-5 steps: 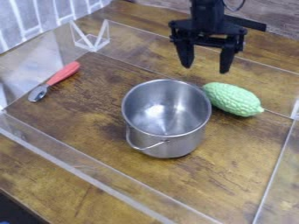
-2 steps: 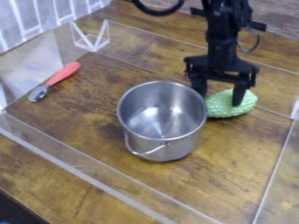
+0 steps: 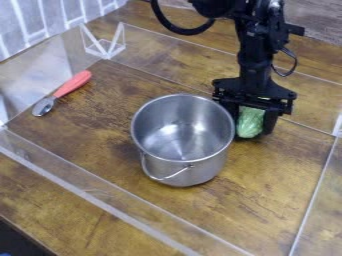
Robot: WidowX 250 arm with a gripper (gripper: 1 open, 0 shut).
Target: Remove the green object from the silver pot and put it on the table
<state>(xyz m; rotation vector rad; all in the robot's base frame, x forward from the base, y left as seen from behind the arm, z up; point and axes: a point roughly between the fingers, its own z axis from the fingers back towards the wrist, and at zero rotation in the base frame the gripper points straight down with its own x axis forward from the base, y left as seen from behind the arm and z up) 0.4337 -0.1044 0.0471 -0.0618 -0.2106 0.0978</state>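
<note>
The green object [image 3: 249, 120], a bumpy light green lump, sits on the table [image 3: 94, 135] just right of the silver pot [image 3: 181, 168], close to its rim. My gripper [image 3: 253, 129] reaches straight down over the lump and is shut on it, one black finger on each side. The fingers cover most of the lump. The pot stands upright mid-table with nothing inside, its wire handle hanging at the front.
A tool with a red handle [image 3: 64, 90] lies at the left. Low clear plastic walls [image 3: 80, 185] border the work area, and a clear plastic stand [image 3: 102, 40] sits at the back left. The black arm [image 3: 254, 40] rises behind the pot.
The gripper came down from above the table onto the green object and shut on it. The pot has shifted slightly to the left.
</note>
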